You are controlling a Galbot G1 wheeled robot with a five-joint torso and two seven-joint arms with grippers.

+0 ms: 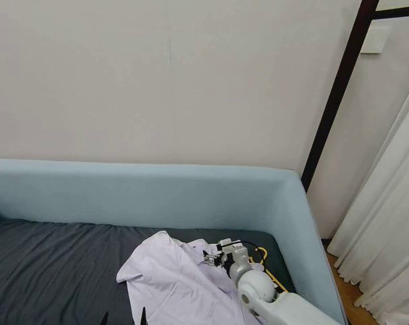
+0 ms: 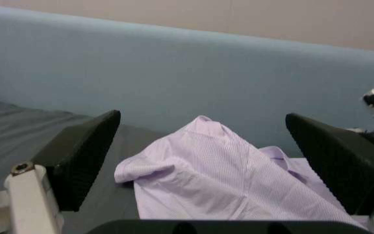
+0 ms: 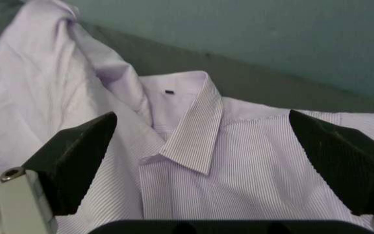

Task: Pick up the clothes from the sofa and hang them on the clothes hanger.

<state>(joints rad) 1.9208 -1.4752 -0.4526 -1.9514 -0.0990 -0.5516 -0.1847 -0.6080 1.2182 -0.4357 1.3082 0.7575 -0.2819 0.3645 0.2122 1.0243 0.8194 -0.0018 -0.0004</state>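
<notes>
A crumpled lavender striped shirt lies on the sofa's dark grey seat, toward its right end. My right gripper hovers low over the shirt's right side. In the right wrist view the right gripper is open, its black fingers straddling the shirt's collar without touching it. My left gripper shows as two black tips at the bottom edge, just left of the shirt. In the left wrist view the left gripper is open and empty, with the shirt bunched in front of it.
The sofa's light blue backrest and right armrest wall in the seat. A yellow item peeks out behind my right arm. A dark door frame and white curtains stand to the right.
</notes>
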